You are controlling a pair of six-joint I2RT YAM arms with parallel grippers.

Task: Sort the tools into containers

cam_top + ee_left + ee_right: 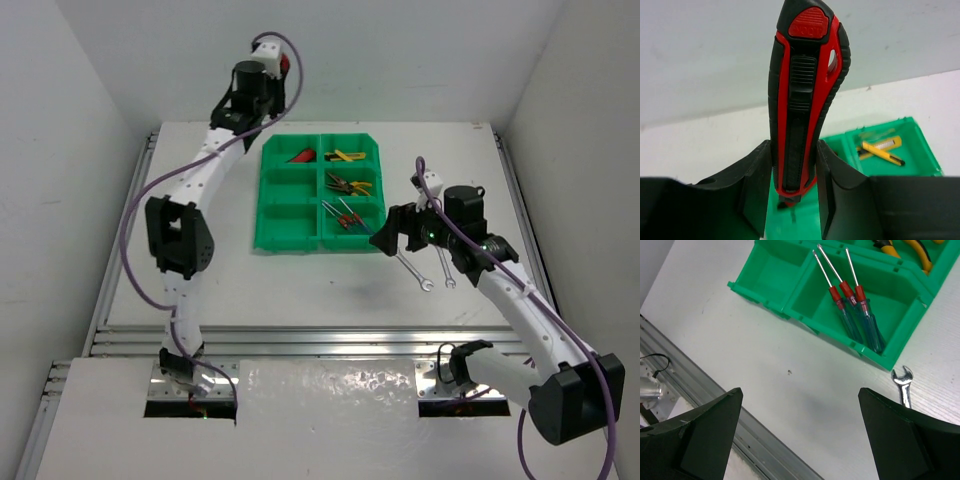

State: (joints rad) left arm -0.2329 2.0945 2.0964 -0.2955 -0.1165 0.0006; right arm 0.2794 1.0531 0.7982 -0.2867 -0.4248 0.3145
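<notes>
The pick-and-place of a red-and-black utility knife (805, 100) is being carried out. The knife is being gripped upright by the left gripper (793, 170), whose jaws are narrowed against the handle's sides. It is being held high over the far-left part of the green tray (288, 225).

A red tool (300, 155) is lying in the far-left bin, so that bin is judged to be the target. Yellow knives (882, 150) are lying in the far-right bin, pliers (350, 185) in the middle-right one, and screwdrivers (855, 310) in the near-right one. The middle-left and near-left bins are seen bare.

Next, a lowering over the far-left bin is called for. The jaws are to be opened only once the knife is hanging inside the bin walls, lest it tip over the rim.

The right gripper (799, 405) is being held with jaws wide and nothing between them, just off the tray's near-right corner. Two wrenches (412, 270) are lying close beside it on the table (300, 290), not yet sorted. For them, a descent over one shank and a transfer to a bare left bin are being called for.
</notes>
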